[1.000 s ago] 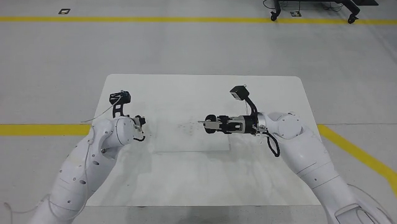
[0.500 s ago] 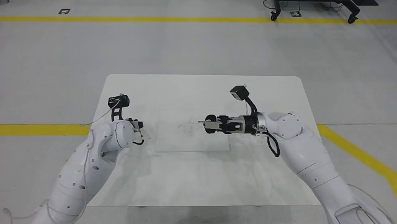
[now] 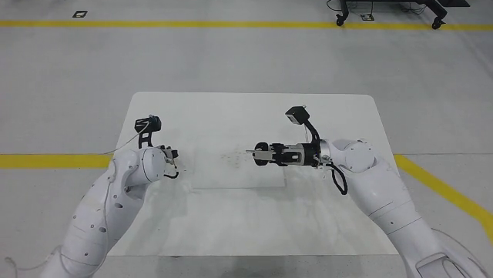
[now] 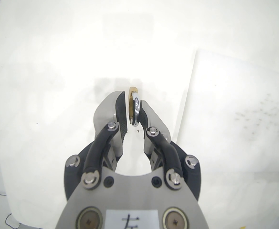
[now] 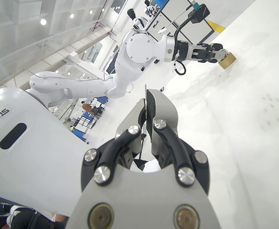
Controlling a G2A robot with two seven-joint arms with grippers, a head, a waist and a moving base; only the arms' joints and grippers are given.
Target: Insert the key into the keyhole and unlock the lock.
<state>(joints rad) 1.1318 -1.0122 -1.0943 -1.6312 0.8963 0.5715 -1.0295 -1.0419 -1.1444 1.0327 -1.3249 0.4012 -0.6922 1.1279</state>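
My left gripper [image 4: 132, 99] is shut on a brass padlock [image 4: 131, 92], its silver shackle [image 4: 136, 110] between the pads. It holds the lock low over the left part of the white table [image 3: 339, 116]. From the right wrist view, the padlock [image 5: 228, 60] hangs from the left gripper [image 5: 219, 54] with its brass body touching or just above the tabletop. My right gripper [image 3: 256, 155] is near the table's middle, shut on a thin metal key [image 5: 144, 96] whose tip [image 3: 249, 152] points toward the left gripper [image 3: 172, 162]. A wide gap separates key and lock.
A thin white sheet [image 3: 231, 176] lies flat on the table between the two grippers, with faint dark specks on it. The table's left edge [image 3: 123, 135] is close to the left arm. A black cart [image 3: 393, 1] stands far off on the floor.
The left arm barely moved, while its gripper closed on the padlock. The right arm and key have not moved.
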